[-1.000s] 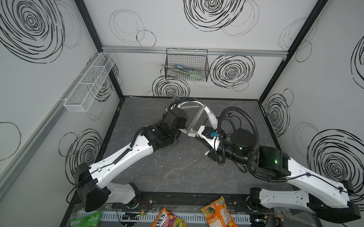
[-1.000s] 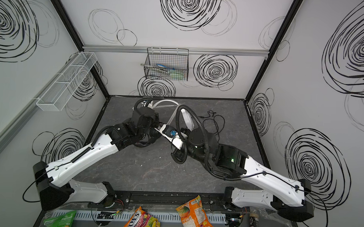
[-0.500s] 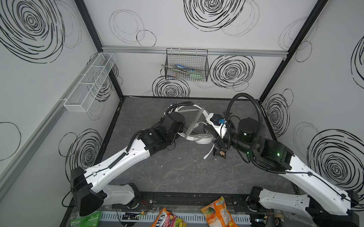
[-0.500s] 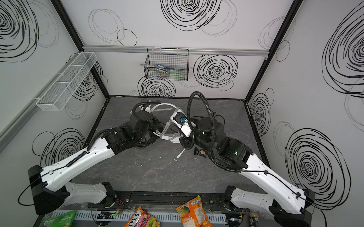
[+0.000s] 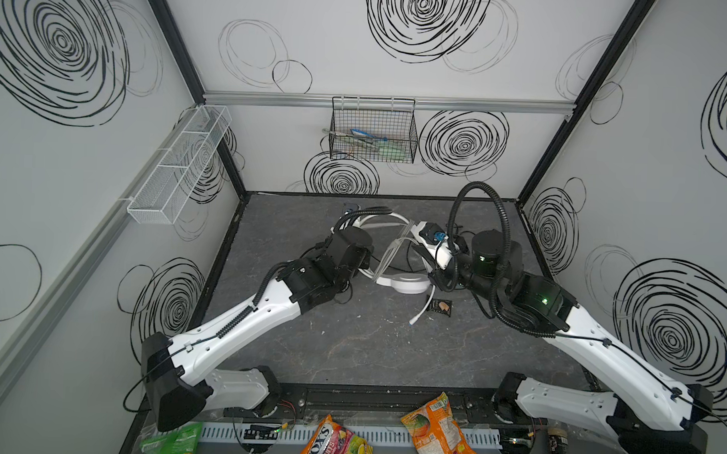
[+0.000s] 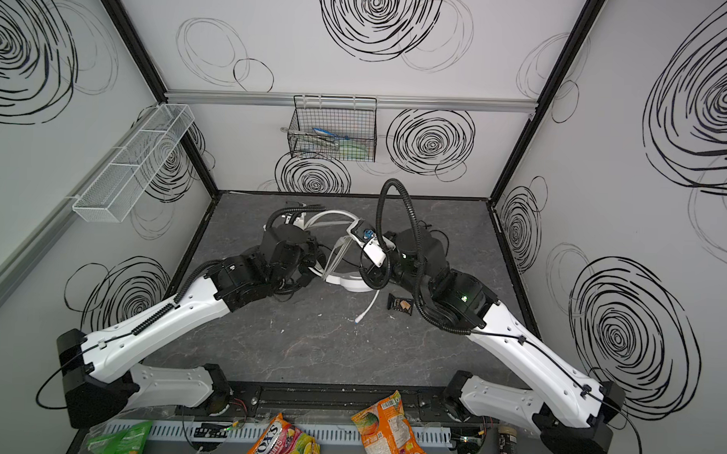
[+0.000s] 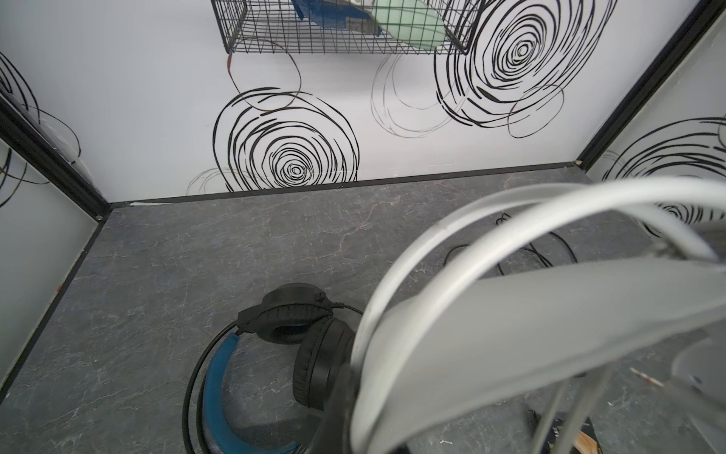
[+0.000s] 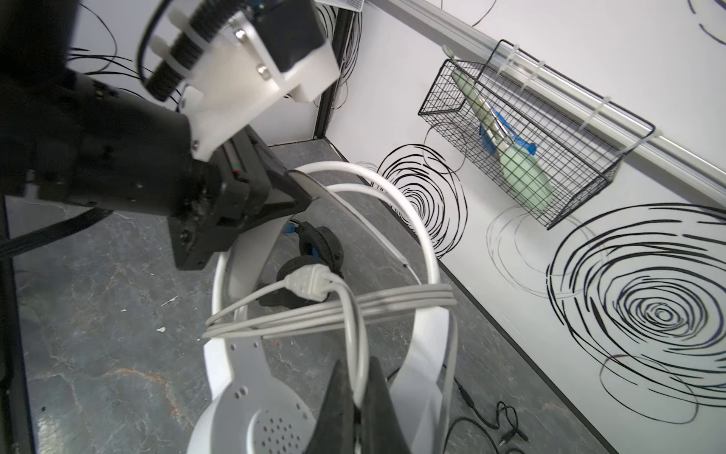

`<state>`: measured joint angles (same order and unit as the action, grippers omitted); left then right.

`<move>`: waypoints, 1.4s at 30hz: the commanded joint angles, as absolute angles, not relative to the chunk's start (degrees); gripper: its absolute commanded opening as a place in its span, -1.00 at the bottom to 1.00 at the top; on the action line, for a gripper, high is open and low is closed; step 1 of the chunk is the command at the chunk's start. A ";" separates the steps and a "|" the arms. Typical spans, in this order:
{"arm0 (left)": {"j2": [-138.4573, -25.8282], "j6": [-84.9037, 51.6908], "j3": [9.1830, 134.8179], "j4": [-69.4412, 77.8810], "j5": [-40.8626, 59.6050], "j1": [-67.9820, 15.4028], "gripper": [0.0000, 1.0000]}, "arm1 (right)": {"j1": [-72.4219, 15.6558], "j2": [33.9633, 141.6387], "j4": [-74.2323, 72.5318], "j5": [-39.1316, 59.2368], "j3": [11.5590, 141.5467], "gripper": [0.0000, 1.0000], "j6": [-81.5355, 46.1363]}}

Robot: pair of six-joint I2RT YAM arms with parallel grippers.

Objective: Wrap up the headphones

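The white headphones (image 5: pixel 407 283) (image 6: pixel 351 282) hang above mid-table in both top views, both ear cups clear of the surface. My left gripper (image 5: pixel 365 257) (image 8: pixel 275 188) is shut on their white headband (image 7: pixel 530 314). Several turns of the white cable (image 8: pixel 314 314) cross the headband. My right gripper (image 8: pixel 355 397) (image 5: pixel 433 276) is shut on a strand of that cable beside the cup. The cable's loose plug end (image 5: pixel 419 313) (image 6: pixel 365 309) hangs above the table. The black headphones (image 7: pixel 310 353) (image 8: pixel 318 243) with a blue-lined band lie flat behind the white pair.
A small dark packet (image 5: pixel 440 306) (image 6: pixel 400 304) lies on the table. A loose black cable (image 8: pixel 483 420) (image 7: pixel 530 251) sprawls near the back right. A black wire basket (image 5: pixel 373 130) hangs on the back wall, a white mesh shelf (image 5: pixel 179 163) on the left wall. Snack bags (image 5: pixel 438 430) lie at the front.
My right gripper has swung back and a little to the right with the white cable. The white headphones have turned in my left gripper, bringing one cup toward the front.
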<state>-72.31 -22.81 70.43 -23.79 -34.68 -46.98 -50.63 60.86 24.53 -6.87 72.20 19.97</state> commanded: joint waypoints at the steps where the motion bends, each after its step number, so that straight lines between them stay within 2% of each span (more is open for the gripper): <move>1: -71.89 -26.10 71.26 -19.82 -34.21 -47.59 -1.00 | -48.20 60.60 23.21 -7.86 74.36 -1.00 22.50; 10: -72.41 -27.00 72.80 -19.69 -32.84 -47.55 -1.00 | -47.17 59.02 21.23 -1.93 69.40 -1.00 22.93; 14: -73.20 -30.36 74.71 -21.77 -30.35 -46.07 -1.00 | -47.37 57.98 20.95 -2.52 65.62 -0.96 23.66; 19: -74.26 -31.71 77.04 -23.85 -28.75 -45.02 -1.00 | -47.29 56.71 19.60 -3.41 63.11 -0.56 23.78; 26: -75.31 -32.10 77.94 -23.73 -27.96 -44.82 -1.00 | -46.97 56.80 18.00 -3.34 62.36 -0.47 22.78; 30: -75.32 -31.92 78.31 -24.23 -27.83 -44.69 -1.00 | -46.76 56.71 17.67 -4.92 62.42 -0.15 22.24; 33: -75.45 -32.23 78.48 -25.00 -27.43 -44.22 -1.00 | -46.28 56.13 17.35 -5.70 62.82 0.02 22.20; 37: -75.56 -32.52 78.57 -25.51 -26.74 -43.71 -1.00 | -46.14 55.17 17.69 -5.77 64.42 0.13 21.70; 39: -75.74 -32.61 79.04 -26.15 -26.31 -43.19 -1.00 | -45.73 54.08 17.66 -4.81 66.03 0.29 20.63; 42: -76.02 -32.70 80.52 -27.52 -25.10 -41.59 -1.00 | -43.94 52.37 17.77 -3.41 68.09 0.43 17.89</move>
<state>-76.31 -29.85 76.69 -30.61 -26.74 -43.18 -45.32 55.00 19.05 -4.40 64.42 20.43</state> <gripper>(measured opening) 0.082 0.709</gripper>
